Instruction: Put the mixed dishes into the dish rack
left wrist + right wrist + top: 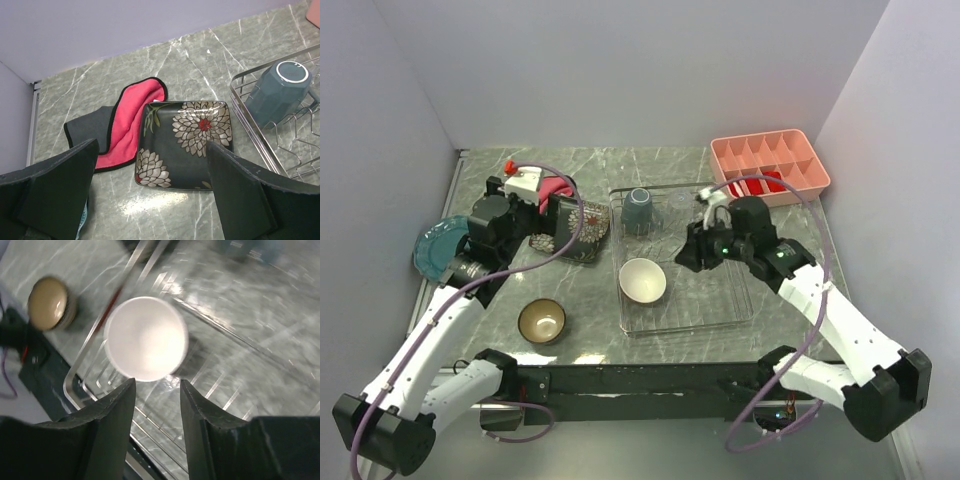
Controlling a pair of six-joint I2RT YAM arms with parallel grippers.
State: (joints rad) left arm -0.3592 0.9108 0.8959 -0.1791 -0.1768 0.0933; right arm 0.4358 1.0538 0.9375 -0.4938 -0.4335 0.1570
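Observation:
The silver wire dish rack [725, 300] stands mid-table. In it are an upside-down grey-blue mug [638, 210] and a bowl with a white inside [643, 281]. The square dark plate with white flowers [187, 142] lies left of the rack, beside the red-pink cloth [132, 117]. The dark cream-lined bowl [542, 321] sits on the table near the front. The round blue plate [438, 245] is at the far left. My left gripper [150, 200] is open and empty high above the table, facing the square plate. My right gripper [157, 385] is open and empty above the rack, beside the white-inside bowl [146, 337].
A pink compartment tray [770, 167] with red items stands at the back right, behind the rack. The mug [280, 92] and rack rim [250, 127] show at the right of the left wrist view. The cream-lined bowl [48, 302] lies outside the rack's corner.

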